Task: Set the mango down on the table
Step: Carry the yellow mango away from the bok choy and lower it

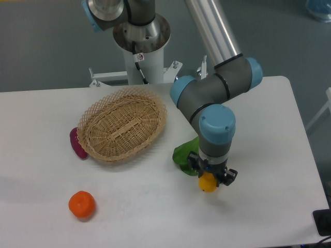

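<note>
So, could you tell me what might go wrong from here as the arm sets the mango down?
The gripper is shut on the mango, a smooth rounded fruit, so it may roll across the table once released. The green leafy vegetable lies right beside the gripper, partly hidden by it, so the fingers or the mango could catch it. The mango does not touch the table yet; opening too early would drop it.

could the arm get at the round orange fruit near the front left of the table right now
Probably not at once: the two-finger gripper is shut on the small yellow mango. The round orange fruit itself sits alone on the white table, nothing over it.
</note>
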